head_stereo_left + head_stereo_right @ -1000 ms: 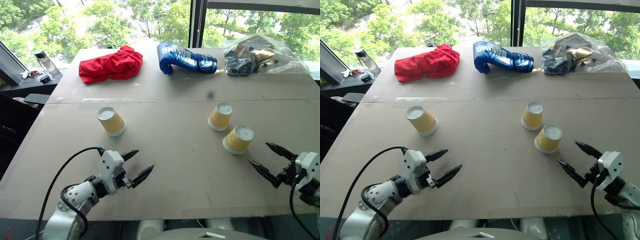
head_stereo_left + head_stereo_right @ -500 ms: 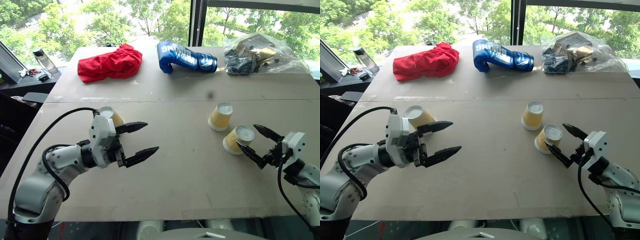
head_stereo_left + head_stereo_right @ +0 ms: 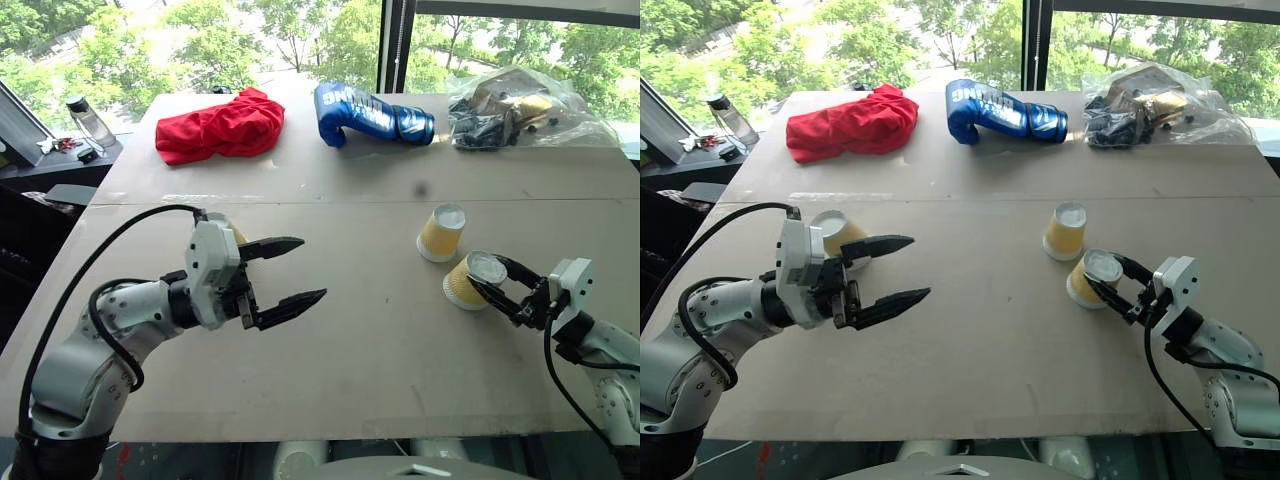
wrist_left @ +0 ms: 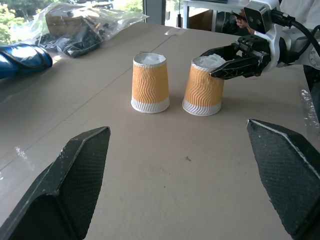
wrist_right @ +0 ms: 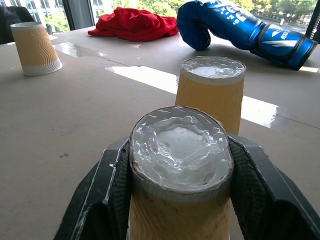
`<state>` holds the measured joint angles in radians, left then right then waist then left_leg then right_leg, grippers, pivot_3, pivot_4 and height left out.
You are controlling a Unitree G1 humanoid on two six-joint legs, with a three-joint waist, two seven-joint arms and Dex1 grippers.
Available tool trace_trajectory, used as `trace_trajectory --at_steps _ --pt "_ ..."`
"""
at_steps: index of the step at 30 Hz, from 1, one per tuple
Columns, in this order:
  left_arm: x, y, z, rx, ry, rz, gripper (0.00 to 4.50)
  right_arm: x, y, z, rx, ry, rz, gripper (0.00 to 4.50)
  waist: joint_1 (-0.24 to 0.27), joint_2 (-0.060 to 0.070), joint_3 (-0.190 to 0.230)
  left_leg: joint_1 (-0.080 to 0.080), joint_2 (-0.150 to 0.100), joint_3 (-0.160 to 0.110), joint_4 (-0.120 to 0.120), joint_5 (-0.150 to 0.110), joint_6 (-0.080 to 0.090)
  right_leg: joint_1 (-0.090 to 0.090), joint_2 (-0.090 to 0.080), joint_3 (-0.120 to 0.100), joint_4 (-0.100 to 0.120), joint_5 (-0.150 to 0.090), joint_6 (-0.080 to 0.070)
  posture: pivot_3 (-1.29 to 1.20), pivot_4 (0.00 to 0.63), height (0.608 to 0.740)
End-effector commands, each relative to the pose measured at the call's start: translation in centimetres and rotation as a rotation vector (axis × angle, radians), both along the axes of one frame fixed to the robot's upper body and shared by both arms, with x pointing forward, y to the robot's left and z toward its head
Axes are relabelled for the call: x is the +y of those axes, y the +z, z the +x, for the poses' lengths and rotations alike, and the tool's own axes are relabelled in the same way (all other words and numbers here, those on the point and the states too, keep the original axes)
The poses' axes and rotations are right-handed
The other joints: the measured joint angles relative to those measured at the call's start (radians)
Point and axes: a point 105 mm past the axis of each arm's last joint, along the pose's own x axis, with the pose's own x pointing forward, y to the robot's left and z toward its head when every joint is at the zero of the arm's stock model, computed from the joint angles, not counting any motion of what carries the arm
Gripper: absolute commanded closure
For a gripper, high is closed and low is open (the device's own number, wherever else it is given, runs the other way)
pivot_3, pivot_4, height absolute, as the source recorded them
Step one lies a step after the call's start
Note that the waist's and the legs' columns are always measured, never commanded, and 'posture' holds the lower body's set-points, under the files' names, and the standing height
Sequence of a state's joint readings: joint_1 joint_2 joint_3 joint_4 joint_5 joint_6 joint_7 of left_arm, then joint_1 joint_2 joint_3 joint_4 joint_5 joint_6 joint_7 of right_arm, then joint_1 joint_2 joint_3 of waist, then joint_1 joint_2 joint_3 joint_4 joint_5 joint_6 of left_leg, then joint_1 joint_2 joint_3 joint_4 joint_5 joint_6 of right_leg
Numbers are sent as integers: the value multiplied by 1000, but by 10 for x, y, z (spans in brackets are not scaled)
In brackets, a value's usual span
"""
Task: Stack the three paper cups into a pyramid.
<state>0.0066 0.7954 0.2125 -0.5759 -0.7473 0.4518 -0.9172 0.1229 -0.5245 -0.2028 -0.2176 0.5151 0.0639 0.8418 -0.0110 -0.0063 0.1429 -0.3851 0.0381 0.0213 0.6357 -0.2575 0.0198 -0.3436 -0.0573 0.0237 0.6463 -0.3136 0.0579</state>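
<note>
Since a second ago, both arms have been rising from the lower edge of the head view and reaching inward: the left gripper (image 3: 288,272) has come up from the lower left to left of centre, and the right gripper (image 3: 503,284) has moved in from the lower right until its fingers are closing around a cup.

Three paper cups are standing upside down on the brown table (image 3: 360,340), each with its white base up. The nearest cup (image 3: 468,282), at right of centre, is being pinched near its top between the two black fingers of the right gripper; its rim is sitting on the table and it is leaning a little. The second cup (image 3: 441,233) is standing just beside it, slightly up and to the left, the two apart by a narrow gap as the left wrist view shows. The third cup (image 3: 836,236) is sitting well apart at the left of the frame, partly hidden behind the left gripper's white housing.

The left gripper is hanging above the table with its two fingers spread wide, pointing toward the right of the frame and holding nothing.

Along the upper part of the frame, on the far side of the table, one red cloth (image 3: 222,128) is lying at upper left, one blue boxing glove (image 3: 370,115) at upper centre, and one clear plastic bag of dark parts (image 3: 515,108) at upper right. One bottle (image 3: 92,124) is standing beyond the table's left edge.
</note>
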Motion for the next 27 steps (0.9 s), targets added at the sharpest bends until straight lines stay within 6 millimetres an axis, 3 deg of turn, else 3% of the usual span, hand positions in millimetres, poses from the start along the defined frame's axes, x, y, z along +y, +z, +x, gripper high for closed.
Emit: trace_trajectory --at_steps 1,4,9,13,17,20,27 --pt "-2 6 -4 -31 -13 8 0 8 15 1 -62 23 0 2584 0 0 0 0 0 0 0 0 0 0 0 0 0 0 0 0 150 740" --pt "1 5 -3 -29 -4 17 0 22 21 5 -80 57 4 2584 -3 0 0 0 0 0 0 0 0 0 0 1 1 0 0 0 150 740" --pt "12 7 -1 -40 41 28 0 67 31 14 -73 185 18 2584 -5 -1 1 1 1 0 0 0 0 -1 2 1 3 0 0 0 150 740" --pt "32 8 2 -33 143 45 0 113 31 38 -43 217 12 2584 -6 -5 4 1 2 1 0 1 -1 -5 3 2 7 0 0 0 150 740" --pt "44 2 6 14 263 56 0 134 33 59 -51 190 8 2584 0 -7 5 -2 2 0 0 2 -3 -9 2 2 10 0 0 0 150 740" --pt "48 -2 7 45 323 45 0 147 32 74 -39 166 -15 2584 -2 -9 6 -14 1 -1 6 2 -4 -19 2 2 14 0 0 0 150 740" --pt "49 -8 2 76 344 17 0 167 33 86 -41 174 -39 2584 -7 -9 6 -14 2 -1 7 4 -7 -20 3 2 16 0 0 0 150 740"
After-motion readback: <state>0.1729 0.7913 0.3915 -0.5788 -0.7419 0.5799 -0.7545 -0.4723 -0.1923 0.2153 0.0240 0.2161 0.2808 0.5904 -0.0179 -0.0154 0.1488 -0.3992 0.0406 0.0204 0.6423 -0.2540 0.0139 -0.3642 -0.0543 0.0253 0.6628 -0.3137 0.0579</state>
